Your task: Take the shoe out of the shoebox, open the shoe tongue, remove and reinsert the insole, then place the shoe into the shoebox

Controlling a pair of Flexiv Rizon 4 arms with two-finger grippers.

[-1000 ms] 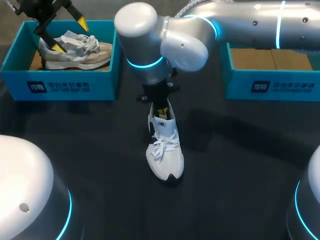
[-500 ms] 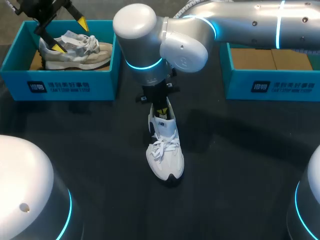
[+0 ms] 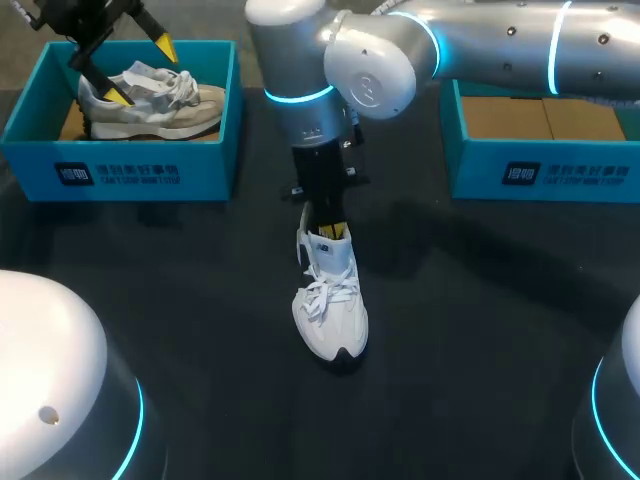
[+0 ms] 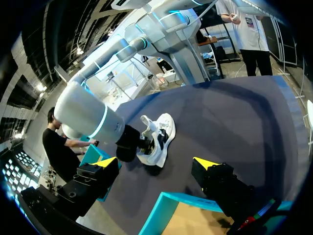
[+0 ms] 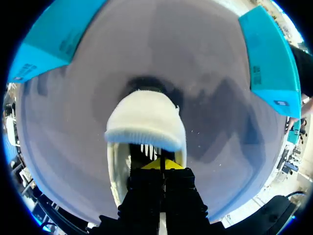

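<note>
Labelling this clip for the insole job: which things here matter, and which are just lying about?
In use: white shoe, right gripper in its opening, empty shoebox.
Lying about: beige shoe, left shoebox, left gripper above it.

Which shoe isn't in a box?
The white lace-up sneaker standing on the black table; the beige-grey sneaker lies inside the teal shoebox at the left.

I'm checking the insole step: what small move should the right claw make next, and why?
Probably press the right claw slightly toward the toe: its shut tips sit inside the heel opening of the white shoe, and a press would open the tongue.
</note>
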